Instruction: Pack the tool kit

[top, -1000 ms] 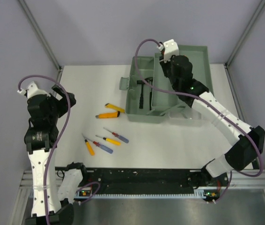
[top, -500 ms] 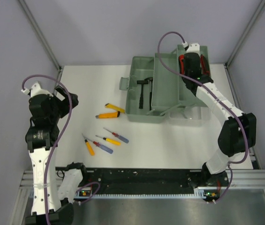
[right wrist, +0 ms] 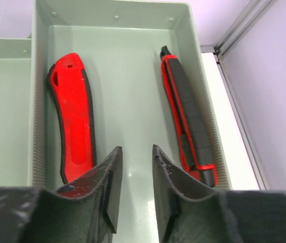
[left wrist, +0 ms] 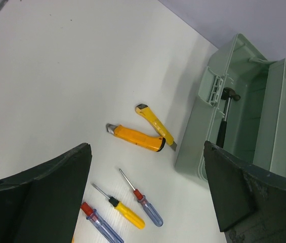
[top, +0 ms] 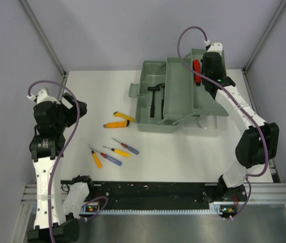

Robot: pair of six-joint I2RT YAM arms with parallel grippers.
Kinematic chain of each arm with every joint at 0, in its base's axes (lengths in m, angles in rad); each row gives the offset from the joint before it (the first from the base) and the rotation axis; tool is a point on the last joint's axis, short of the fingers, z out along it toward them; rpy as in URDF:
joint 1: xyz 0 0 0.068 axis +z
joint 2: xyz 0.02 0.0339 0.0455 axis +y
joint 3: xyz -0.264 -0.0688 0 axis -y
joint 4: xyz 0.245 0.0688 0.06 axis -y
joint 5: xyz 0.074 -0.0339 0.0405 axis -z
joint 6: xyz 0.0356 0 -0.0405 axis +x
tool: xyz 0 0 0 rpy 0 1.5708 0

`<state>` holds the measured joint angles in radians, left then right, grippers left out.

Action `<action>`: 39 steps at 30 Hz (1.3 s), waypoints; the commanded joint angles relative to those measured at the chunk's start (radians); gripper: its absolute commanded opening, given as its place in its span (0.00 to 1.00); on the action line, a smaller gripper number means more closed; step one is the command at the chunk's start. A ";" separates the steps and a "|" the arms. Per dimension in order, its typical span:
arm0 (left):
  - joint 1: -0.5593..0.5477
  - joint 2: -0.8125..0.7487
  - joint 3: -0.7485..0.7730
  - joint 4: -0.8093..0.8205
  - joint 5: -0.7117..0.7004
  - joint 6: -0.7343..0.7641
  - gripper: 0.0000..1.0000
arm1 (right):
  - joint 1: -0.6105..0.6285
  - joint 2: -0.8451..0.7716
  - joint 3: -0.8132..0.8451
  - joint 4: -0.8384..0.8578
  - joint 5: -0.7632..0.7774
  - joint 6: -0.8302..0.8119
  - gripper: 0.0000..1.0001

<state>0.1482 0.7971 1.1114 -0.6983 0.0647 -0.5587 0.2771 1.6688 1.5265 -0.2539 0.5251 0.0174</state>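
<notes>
The right gripper [right wrist: 136, 162] hangs with its jaws a narrow slit apart and nothing between them, over the floor of a fold-out tray [right wrist: 112, 15] of the grey-green rectangular plastic toolbox [top: 145, 114], with a red tool handle [right wrist: 72, 116] lying on each side. The left gripper [left wrist: 147, 152] gapes wide and empty above the white table [top: 92, 91], where two yellow knives [top: 118, 120] lie just beside the box and four small screwdrivers [top: 113, 152] lie nearer the arms
</notes>
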 commanded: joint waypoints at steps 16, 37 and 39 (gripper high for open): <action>0.004 0.157 -0.301 0.255 0.329 -0.047 0.90 | -0.021 -0.248 0.007 -0.077 -0.251 0.127 0.61; -0.001 0.234 -0.420 0.313 0.389 -0.050 0.88 | -0.162 0.009 0.126 -0.170 -0.146 0.176 0.61; -0.001 0.235 -0.420 0.312 0.388 -0.047 0.88 | -0.162 0.020 0.126 -0.170 -0.157 0.180 0.61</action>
<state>0.1478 1.0370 0.6956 -0.4393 0.4381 -0.6151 0.1211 1.6783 1.5940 -0.4355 0.3794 0.1722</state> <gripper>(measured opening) 0.877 0.615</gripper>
